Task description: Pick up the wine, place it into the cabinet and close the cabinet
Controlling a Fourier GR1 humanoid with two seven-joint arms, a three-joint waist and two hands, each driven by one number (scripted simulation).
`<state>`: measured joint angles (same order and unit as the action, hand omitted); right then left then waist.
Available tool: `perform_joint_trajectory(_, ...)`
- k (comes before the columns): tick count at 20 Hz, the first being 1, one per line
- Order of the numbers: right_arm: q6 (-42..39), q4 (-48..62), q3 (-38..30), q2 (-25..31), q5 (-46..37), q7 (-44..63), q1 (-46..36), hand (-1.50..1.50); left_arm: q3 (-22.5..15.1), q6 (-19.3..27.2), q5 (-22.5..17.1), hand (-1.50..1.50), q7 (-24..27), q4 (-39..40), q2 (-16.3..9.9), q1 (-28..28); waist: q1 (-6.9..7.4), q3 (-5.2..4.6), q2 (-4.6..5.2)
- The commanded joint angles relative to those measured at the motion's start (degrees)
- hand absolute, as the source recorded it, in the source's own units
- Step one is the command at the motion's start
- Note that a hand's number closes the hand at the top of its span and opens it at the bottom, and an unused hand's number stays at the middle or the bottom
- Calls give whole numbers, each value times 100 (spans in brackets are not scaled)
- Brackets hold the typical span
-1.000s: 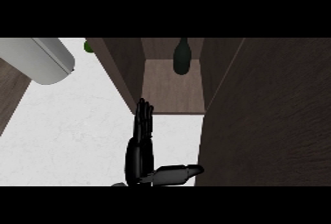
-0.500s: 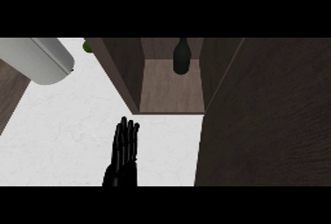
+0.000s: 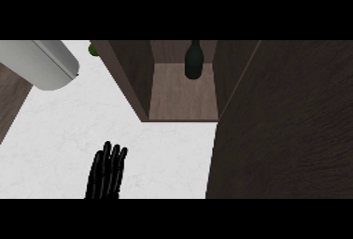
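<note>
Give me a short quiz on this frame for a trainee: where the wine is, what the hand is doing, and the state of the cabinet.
1. True or false: the wine bottle lies on the counter.
2. Multiple choice: the left hand is A) curled round the bottle, B) open over the counter with straight fingers, holding nothing, C) pressing on the cabinet door.
3. Short answer: which step of the task is not yet done?

Key
1. False: it stands upright at the back of the cabinet.
2. B.
3. Closing the cabinet: its door stands open at the view's right.
</note>
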<state>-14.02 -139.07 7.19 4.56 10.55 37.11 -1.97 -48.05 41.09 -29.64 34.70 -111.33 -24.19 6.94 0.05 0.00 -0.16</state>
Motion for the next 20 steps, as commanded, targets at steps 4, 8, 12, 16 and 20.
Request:
perform_joint_trajectory(4,-74,-659,512,-162,799,491,597,150,598,-698,-444,-150,79,-748,-863,705,12,-2,-13)
perform_joint_trajectory(8,42,-682,1026,-409,761,674,858,150,1032,-688,-551,-150,37,-881,-988,767,2,-1,-10)
perform_joint_trajectory(12,-179,-715,1396,-332,911,545,1306,150,1645,-1257,-931,-150,353,-779,-1307,1188,5,-1,-9)
perform_joint_trajectory(16,-486,-909,1929,-130,586,613,909,150,2164,-1500,-1281,-150,312,-1132,-1580,1486,51,-2,-24)
perform_joint_trajectory(20,-237,-685,3008,-437,-119,506,1013,150,2695,-1965,-1648,-150,231,-1082,-1784,1738,23,-5,-22)
